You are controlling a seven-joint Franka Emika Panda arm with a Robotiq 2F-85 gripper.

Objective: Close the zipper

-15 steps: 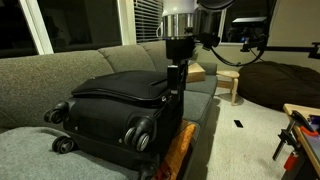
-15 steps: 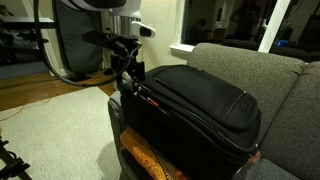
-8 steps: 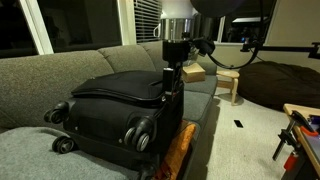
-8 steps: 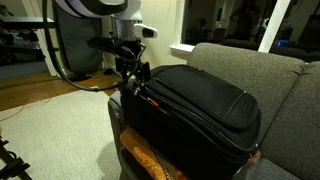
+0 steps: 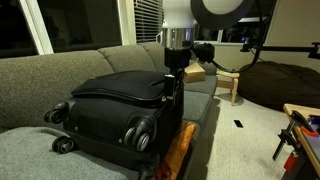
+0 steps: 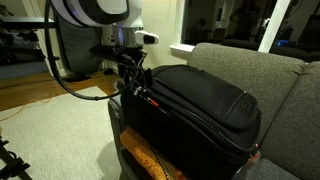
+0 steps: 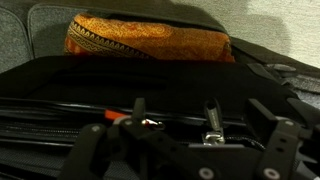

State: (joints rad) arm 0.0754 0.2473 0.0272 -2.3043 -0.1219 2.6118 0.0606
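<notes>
- Wrist view: the thin dark zipper line [image 7: 50, 122] on the large black fabric suitcase [image 7: 60, 80] runs side to side, crossing just ahead of the gripper [image 7: 183, 140].
- Its fingers [image 7: 92, 150] stand apart, clamped on nothing; a small metal pull [image 7: 212, 122] lies between them.
- Count: one gripper, one suitcase, one zipper line.

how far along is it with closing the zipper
Approach looks done: the gripper is down at the suitcase corner. In hand: its open fingers flank a metal pull on the zipper. Left: gripping it and dragging it round. Closed length unclear.
</notes>
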